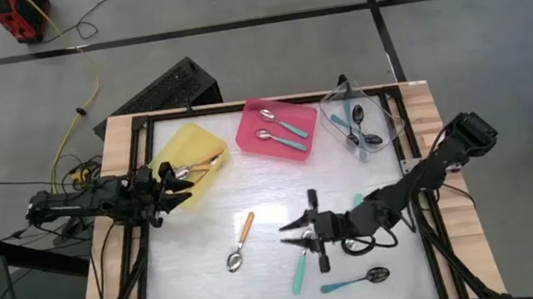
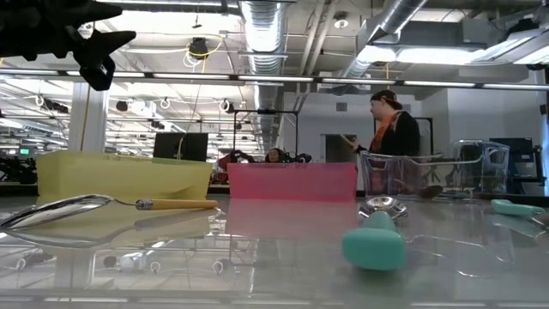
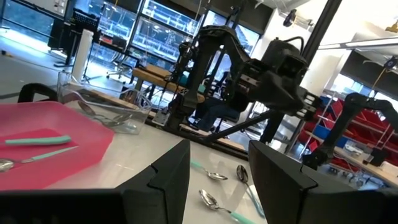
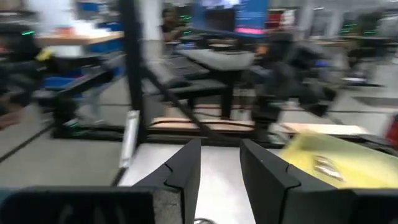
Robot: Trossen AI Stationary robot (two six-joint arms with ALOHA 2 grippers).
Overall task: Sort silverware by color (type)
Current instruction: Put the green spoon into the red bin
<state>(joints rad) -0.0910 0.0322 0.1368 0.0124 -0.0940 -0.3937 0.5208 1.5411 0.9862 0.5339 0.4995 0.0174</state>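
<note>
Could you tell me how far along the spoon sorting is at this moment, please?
Partly done. Spoons already lie in the yellow tray, the pink tray and the clear tray. Nothing is in hand: the left hand hovers open by the yellow tray, and the right hand hangs open above the table's middle. Left on the table: an orange-handled spoon and at least three teal-handled spoons.

we see an industrial lab hall: exposed ceiling ducts (image 2: pixel 266 26), concrete floor (image 1: pixel 266 59), other robot rigs (image 3: pixel 217 74) beyond.
</note>
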